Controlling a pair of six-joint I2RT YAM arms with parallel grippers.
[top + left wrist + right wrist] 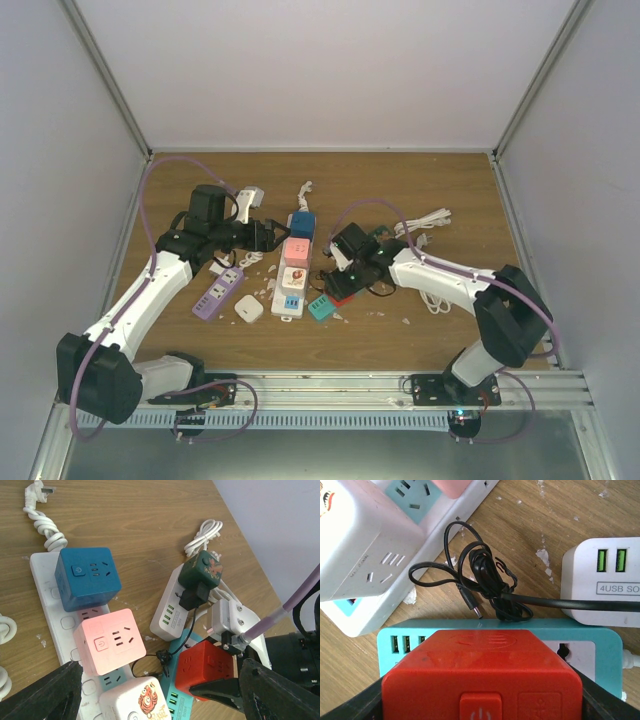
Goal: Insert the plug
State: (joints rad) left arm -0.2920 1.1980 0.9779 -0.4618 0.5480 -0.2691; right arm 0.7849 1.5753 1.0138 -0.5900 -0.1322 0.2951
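Right wrist view: right end effector (pixel 480 707) is clamped on the red cube plug (pixel 480 665), held just over the teal strip (pixel 609 652), likely for lining up with a socket. Left end effector (pixel 161 694) is spread apart near the white strip (pixel 45 587). Prongs and target socket are hidden under the cube; contact cannot be judged.

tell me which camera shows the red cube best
The right wrist view: the red cube fills the lower frame, sharp and close, clamped in the right gripper over the teal power strip. The left wrist view shows it smaller, socket face visible. The top view shows only a red speck.
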